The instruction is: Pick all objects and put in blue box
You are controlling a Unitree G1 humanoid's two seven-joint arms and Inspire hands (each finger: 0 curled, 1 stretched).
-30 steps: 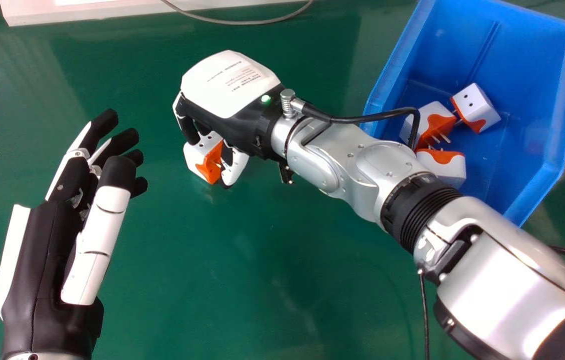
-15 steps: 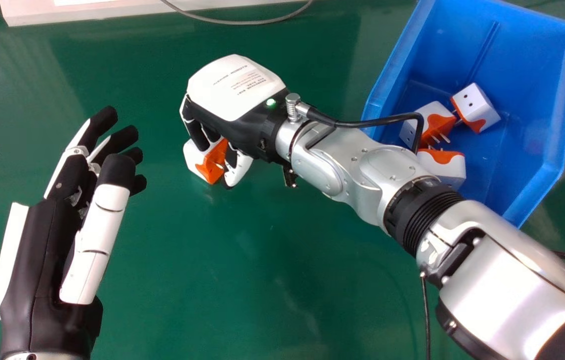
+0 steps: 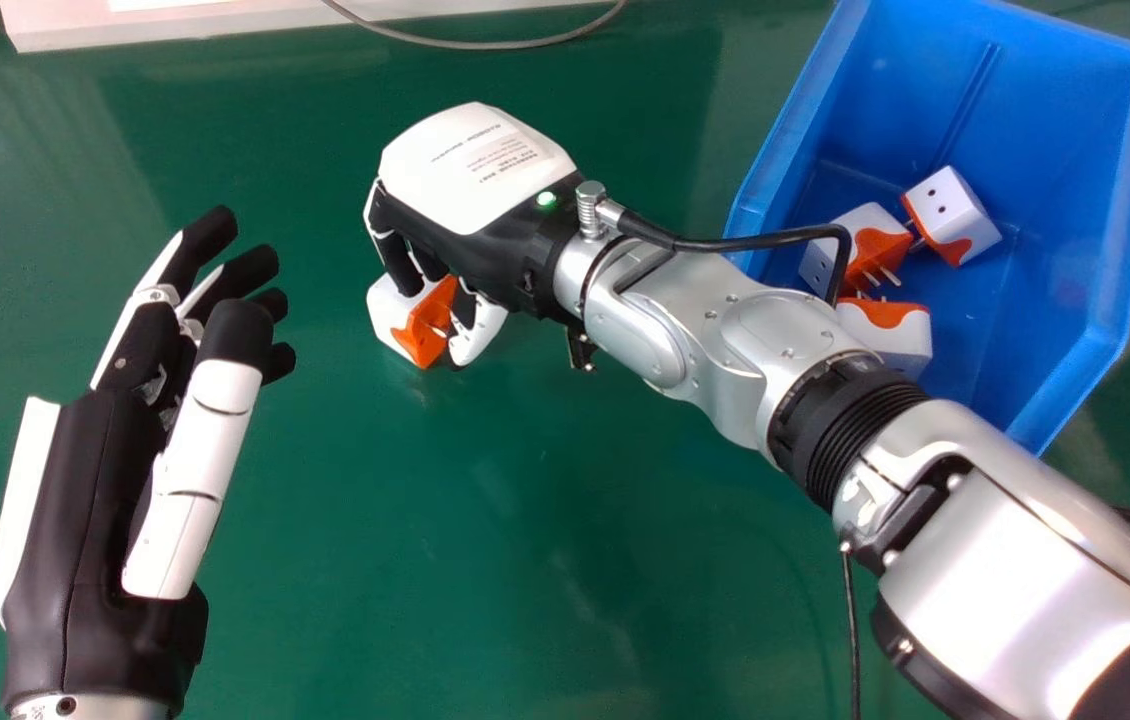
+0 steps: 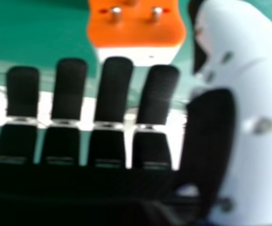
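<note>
We have a white-and-orange block-shaped plug adapter (image 3: 421, 326) on the glossy green tabletop (image 3: 525, 520), its orange pin face turned towards our right hand (image 3: 470, 180). Three similar plug adapters (image 3: 952, 217) lie loose and at mixed angles inside the open blue plastic box (image 3: 1090, 140), probably because they are simply dropped in; order seems unimportant here. We arch the right hand over the adapter, presumably to bring fingers and thumb to opposite sides of it.

That hand is partly open, its fingers gently bent and the thumb apart from them. The adapter sits just beyond the fingertips, unclamped; whether they touch it, we cannot tell. Our black and white left hand (image 3: 90, 500) is open at the head view's left.
</note>
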